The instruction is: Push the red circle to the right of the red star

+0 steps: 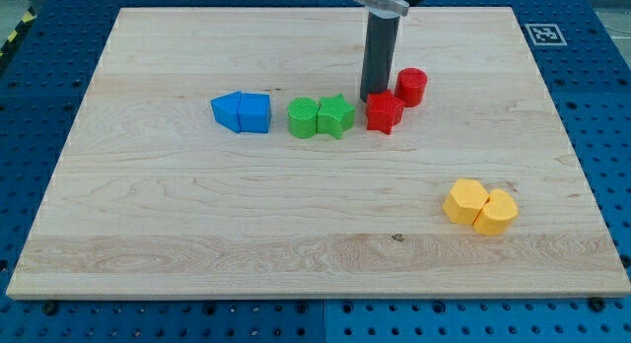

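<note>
The red circle (411,87) stands on the wooden board, just up and to the right of the red star (385,112), nearly touching it. My tip (375,97) is at the lower end of the dark rod, right behind the red star's upper left edge and to the left of the red circle. The tip looks in contact with or very close to the star.
A green circle (304,118) and a green star (335,116) sit side by side left of the red star. Two blue blocks (243,113) lie further left. Two yellow blocks (480,207) sit at the lower right. The board's edge (315,300) borders blue pegboard.
</note>
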### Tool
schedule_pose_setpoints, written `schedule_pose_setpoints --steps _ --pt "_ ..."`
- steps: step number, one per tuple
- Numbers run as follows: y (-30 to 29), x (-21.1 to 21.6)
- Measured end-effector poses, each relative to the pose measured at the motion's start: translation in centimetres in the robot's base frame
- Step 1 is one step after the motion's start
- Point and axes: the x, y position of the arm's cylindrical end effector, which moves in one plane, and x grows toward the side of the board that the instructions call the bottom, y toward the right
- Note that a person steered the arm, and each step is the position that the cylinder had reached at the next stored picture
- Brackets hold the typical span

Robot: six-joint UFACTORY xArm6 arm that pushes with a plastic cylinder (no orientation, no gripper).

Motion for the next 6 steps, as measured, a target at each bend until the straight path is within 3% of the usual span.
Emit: schedule_pose_setpoints --steps 2,3,5,6 --pt "0.2 -5.9" --pt "2.5 -6.1" --pt "6.0 -0.4" --pt "7.3 -0.2"
